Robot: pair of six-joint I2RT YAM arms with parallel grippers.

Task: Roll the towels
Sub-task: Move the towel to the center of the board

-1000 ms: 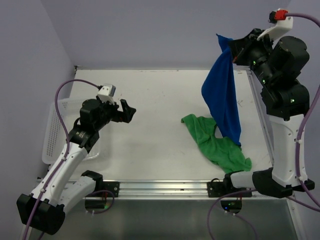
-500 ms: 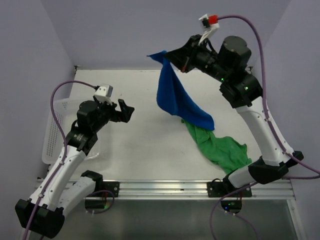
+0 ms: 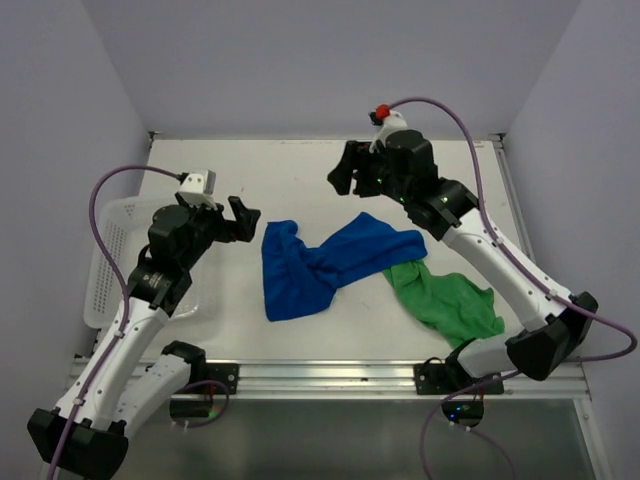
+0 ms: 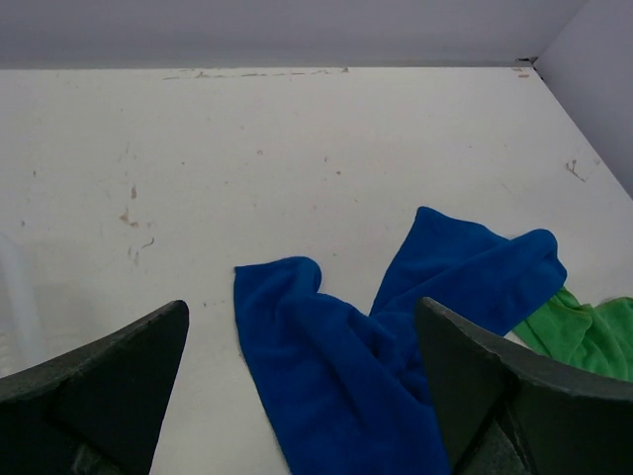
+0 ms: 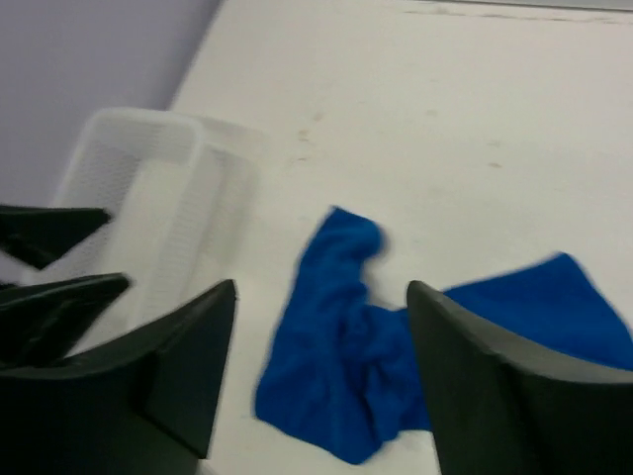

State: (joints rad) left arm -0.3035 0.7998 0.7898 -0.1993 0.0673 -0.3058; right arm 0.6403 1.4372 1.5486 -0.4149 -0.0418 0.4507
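Note:
The blue towel [image 3: 325,262] lies crumpled on the white table in a rough V, also seen in the left wrist view [image 4: 396,346] and the right wrist view [image 5: 396,356]. Its right end overlaps the green towel [image 3: 445,300], which lies bunched at the front right and shows at the right edge of the left wrist view [image 4: 584,332]. My right gripper [image 3: 343,175] hovers open above the table, behind the blue towel, holding nothing. My left gripper [image 3: 240,218] is open, just left of the blue towel and above the table.
A white mesh basket [image 3: 112,262] stands at the table's left edge, under the left arm, and shows in the right wrist view [image 5: 148,188]. Purple walls close the back and sides. A metal rail [image 3: 330,375] runs along the front edge.
The right gripper swung the blue towel from high at the right down toward the middle, opened and let it go; the towel now lies on the table. The left arm barely moved.

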